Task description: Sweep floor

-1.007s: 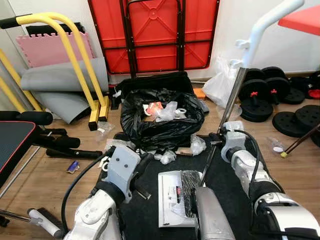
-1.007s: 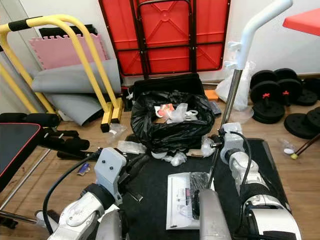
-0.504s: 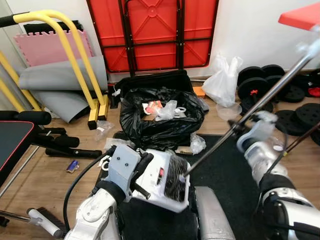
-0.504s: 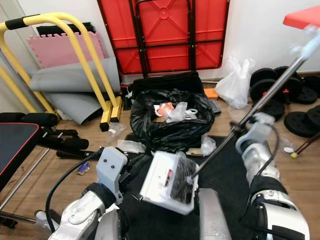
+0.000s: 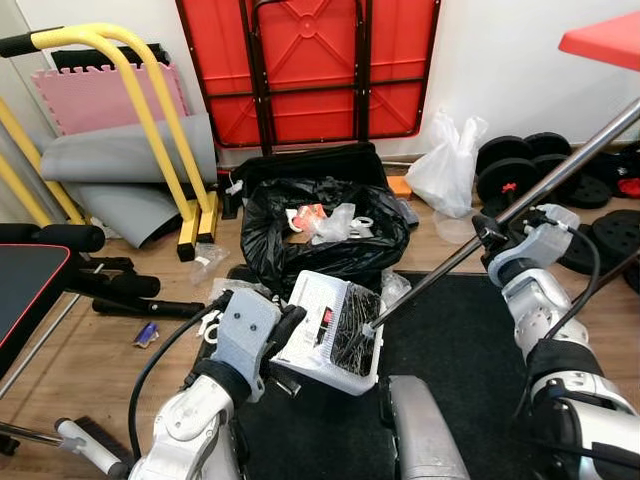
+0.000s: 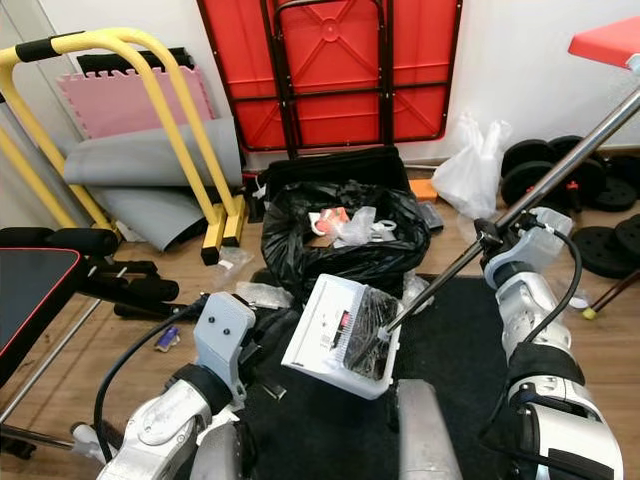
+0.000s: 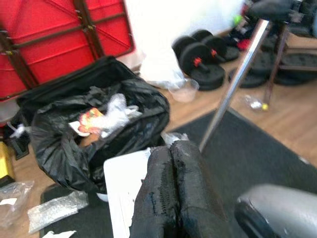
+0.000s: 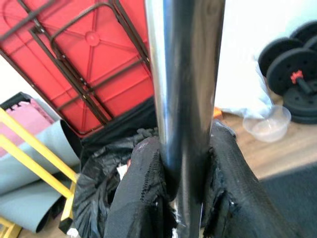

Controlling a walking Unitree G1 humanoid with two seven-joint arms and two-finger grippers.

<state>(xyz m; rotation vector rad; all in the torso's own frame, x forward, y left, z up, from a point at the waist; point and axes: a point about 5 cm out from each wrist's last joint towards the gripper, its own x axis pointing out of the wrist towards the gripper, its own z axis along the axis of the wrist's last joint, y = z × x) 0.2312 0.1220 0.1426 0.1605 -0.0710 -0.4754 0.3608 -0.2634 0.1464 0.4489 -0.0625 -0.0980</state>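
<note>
A white dustpan (image 5: 330, 330) with a black broom head in it hangs tilted above the black mat (image 5: 460, 340), just in front of the open black trash bag (image 5: 320, 245). The broom's long metal pole (image 5: 540, 190) slants up to the right. My right gripper (image 5: 490, 232) is shut on that pole; in the right wrist view the pole (image 8: 185, 89) sits between the black fingers (image 8: 138, 198). My left gripper (image 5: 285, 335) is beside the pan's left edge, and its fingers (image 7: 173, 193) are pressed together with nothing between them.
Crumpled plastic litter (image 5: 232, 290) lies by the bag. A yellow frame (image 5: 150, 110) and bench (image 5: 40, 270) stand left, a folded red table (image 5: 310, 60) behind, a white bag (image 5: 450, 165) and weight plates (image 5: 520, 170) right.
The dustpan has risen off the mat and tipped toward the bag. The broom's pole swung from near upright to a low slant, with my right gripper carried to the right.
</note>
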